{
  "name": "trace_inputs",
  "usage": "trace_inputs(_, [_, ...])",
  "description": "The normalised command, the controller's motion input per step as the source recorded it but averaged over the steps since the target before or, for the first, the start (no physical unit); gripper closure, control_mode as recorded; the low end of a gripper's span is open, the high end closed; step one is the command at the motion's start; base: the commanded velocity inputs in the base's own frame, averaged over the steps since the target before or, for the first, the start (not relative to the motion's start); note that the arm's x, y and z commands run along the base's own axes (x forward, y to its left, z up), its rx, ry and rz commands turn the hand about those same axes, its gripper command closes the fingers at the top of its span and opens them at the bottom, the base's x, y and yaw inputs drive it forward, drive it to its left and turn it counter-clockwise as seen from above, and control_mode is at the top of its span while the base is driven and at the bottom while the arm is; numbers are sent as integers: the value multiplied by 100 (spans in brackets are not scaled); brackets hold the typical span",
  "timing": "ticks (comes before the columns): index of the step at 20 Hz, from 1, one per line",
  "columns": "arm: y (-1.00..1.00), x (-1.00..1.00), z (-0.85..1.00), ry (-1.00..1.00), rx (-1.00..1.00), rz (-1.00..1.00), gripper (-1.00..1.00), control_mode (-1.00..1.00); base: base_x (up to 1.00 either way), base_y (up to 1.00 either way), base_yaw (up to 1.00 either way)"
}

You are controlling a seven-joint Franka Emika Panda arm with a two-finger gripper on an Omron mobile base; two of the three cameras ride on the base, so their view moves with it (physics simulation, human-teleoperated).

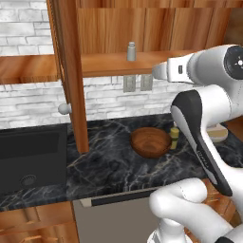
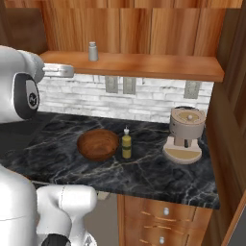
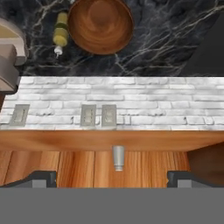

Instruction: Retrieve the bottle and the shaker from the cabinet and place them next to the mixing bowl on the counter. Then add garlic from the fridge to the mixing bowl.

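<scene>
Grey shaker (image 3: 118, 157) centred ahead of spread pincer (image 3: 112, 178).

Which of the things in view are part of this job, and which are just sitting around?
Job: shaker on the cabinet shelf; bottle standing beside the mixing bowl on the counter; gripper, open.
Bystanders: coffee machine, sink, wall outlets.

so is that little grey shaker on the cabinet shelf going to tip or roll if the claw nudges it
The shaker is a narrow upright cylinder, so a high nudge would probably tip it. Its round body would then likely roll along the cabinet shelf. It looks rigid, so the open claw can likely close on it firmly.
</scene>
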Motion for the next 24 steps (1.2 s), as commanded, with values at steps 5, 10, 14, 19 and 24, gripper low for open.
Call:
trace_inputs(5, [6,49,6,-7,0,9,-100,-100,0,0,0])
trace_inputs(10, [7,56,1,-3,0,5,-100,-100,0,0,0])
trace_inputs(14, [1,51,7,0,0,1,-100,-100,0,0,0])
trace_inputs(19, [0,44,4,0,1,0,-100,-100,0,0,0])
trace_inputs(24, [0,42,0,2,1,0,-100,-100,0,0,0])
